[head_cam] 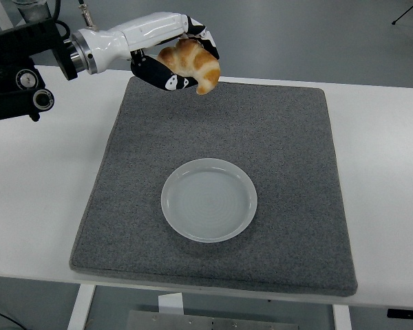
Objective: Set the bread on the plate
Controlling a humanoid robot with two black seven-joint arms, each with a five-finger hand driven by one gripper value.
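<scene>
- No text, label, brand, number or sign can be read anywhere in view.
- The black-and-white patches on the left hand [175,69] are plain markings and form no letters.

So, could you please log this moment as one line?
left hand: holds bread over mat's far side | plate: empty, mid-mat | right hand: unseen

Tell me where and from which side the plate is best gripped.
Grip the plate by its raised rim, probably the far edge, nearest the left hand, which is shut on the bread. It lies flat and empty on the grey mat, so a pinch over the rim from above suits; the shallow centre gives nothing to hold.
</scene>
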